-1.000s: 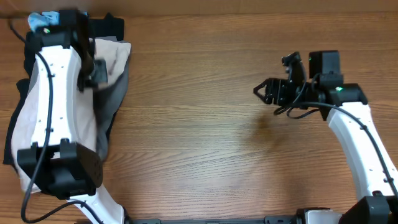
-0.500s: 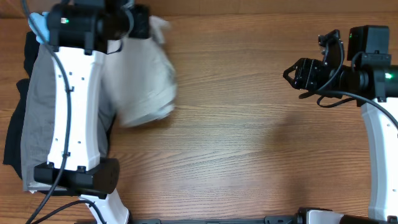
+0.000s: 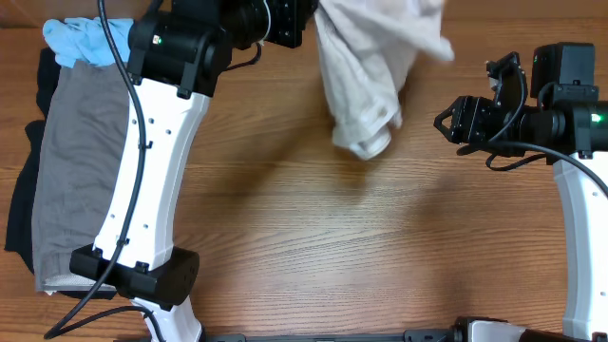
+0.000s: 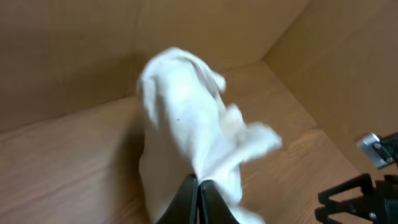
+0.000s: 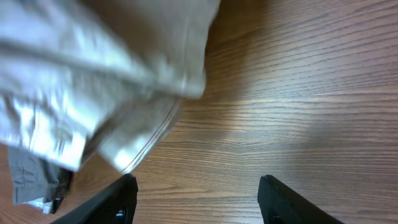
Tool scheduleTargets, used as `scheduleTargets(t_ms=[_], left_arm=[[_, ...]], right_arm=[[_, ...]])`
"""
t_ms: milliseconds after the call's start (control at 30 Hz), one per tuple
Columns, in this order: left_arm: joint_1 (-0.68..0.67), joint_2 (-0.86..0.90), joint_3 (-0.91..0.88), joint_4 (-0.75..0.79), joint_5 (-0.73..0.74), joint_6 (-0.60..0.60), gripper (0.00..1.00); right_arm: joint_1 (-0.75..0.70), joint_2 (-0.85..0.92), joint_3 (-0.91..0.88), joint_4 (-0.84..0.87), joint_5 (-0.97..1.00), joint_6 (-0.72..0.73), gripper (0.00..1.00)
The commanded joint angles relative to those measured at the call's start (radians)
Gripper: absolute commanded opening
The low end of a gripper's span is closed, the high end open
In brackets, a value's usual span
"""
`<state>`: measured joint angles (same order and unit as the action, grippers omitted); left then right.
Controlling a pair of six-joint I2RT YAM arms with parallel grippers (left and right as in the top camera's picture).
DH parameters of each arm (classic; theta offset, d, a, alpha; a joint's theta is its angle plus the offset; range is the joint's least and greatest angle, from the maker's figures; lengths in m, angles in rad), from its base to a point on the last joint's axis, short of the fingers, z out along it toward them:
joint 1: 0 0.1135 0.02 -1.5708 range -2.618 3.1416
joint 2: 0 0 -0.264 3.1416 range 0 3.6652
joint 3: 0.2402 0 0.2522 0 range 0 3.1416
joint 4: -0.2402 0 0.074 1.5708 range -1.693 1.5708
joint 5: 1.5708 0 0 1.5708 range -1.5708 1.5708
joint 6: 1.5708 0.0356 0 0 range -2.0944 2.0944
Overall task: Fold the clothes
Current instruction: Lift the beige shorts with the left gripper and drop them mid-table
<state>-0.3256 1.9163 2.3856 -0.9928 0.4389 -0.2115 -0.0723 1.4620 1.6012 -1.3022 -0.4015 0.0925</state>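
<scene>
Overhead straight down, both wrist views close, sharing cream trousers (image 3: 366,76)

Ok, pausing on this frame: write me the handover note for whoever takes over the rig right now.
Left gripper: shut on the cream trousers, which hang bunched from it over the far middle of the table.
Right gripper: open, empty, at the right beside the trousers, not touching them.
Pile at the left edge: grey piece on a black piece, light-blue piece at the far corner.
Done: trousers are apart from the pile; nothing looks folded.
Left: lay the trousers flat, fold them, then the rest.
</scene>
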Motion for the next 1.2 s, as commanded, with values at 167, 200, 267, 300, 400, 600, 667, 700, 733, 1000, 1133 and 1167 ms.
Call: scheduleTargets(t_ms=[167,200,267,300,400,600,667,700,733,1000,1133,1167], left_arm=[[-0.040,0.062,0.029,-0.085,0.023,0.032,0.04],[-0.048,0.078,0.029,-0.096,0.023,0.032,0.04],[-0.066,0.108,0.029,-0.108,0.034,0.032,0.04],[-0.078,0.122,0.029,-0.109,0.047,0.032,0.04],[-0.108,0.137,0.029,-0.096,0.051,0.033,0.04],[-0.179,0.136,0.041,-0.041,0.048,0.032,0.04],[-0.197,0.136,0.041,-0.046,0.048,0.032,0.04],[-0.204,0.136,0.041,-0.055,0.044,0.032,0.04],[-0.213,0.137,0.040,-0.071,0.029,0.033,0.04],[-0.270,0.145,0.038,-0.238,-0.107,0.116,0.11],[-0.278,0.157,0.038,-0.318,-0.132,0.197,0.54],[-0.277,0.158,0.038,-0.334,-0.171,0.197,0.56]], right_arm=[[-0.003,0.009,0.021,0.006,0.008,-0.009,0.66],[-0.003,0.011,0.021,0.006,0.008,-0.009,0.66],[-0.003,0.012,0.021,0.006,0.008,-0.009,0.66],[-0.003,0.013,0.021,0.005,0.008,-0.009,0.66],[-0.003,0.013,0.021,0.006,0.008,-0.009,0.66],[-0.003,0.013,0.021,0.017,0.042,-0.009,0.66],[-0.009,0.013,0.022,0.031,0.071,0.014,0.66],[-0.016,0.013,0.023,0.037,0.074,0.017,0.66],[-0.027,0.013,0.024,0.044,0.073,0.017,0.66],[-0.186,0.009,0.055,0.069,0.037,0.039,0.66],[-0.257,0.008,0.081,0.069,-0.009,0.038,0.66],[-0.264,0.008,0.083,0.070,-0.014,0.039,0.66]])
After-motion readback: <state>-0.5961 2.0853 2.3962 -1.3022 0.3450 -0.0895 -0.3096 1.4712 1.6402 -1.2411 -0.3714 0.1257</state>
